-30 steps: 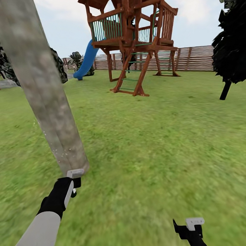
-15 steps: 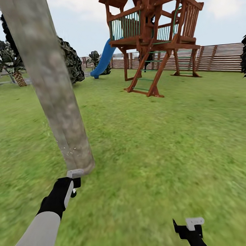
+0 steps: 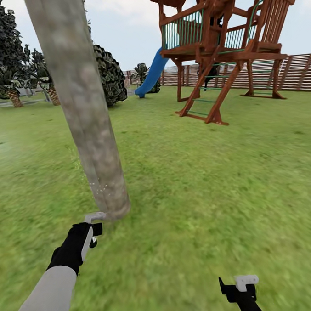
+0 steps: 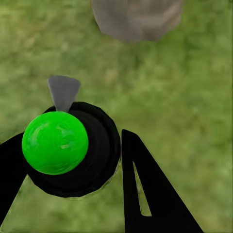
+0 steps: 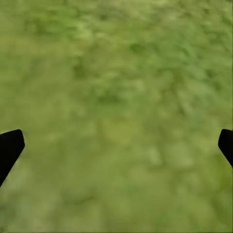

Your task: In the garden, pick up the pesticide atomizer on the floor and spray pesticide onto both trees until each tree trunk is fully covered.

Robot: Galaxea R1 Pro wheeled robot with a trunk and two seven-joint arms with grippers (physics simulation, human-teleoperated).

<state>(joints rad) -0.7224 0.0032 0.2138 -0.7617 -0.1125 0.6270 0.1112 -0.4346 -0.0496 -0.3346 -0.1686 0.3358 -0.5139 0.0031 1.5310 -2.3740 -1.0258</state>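
A thick pale grey-beige mottled tree trunk rises from the grass lawn just beyond my left gripper. In the left wrist view that gripper is shut on the pesticide atomizer, a bright green ball in a black ring with a grey nozzle pointing toward the trunk's base. A few pale specks dot the lower trunk. My right gripper hangs low at the right, open over bare grass, its fingertips far apart.
A brown wooden play tower with a blue slide stands ahead to the right, before the slat fence. Dark bushy trees and small palms stand at the far left. Open lawn lies to the right of the trunk.
The whole head view has swung, so the trunk, play tower and fence sit further right in the picture. Both arms hold the same pose.
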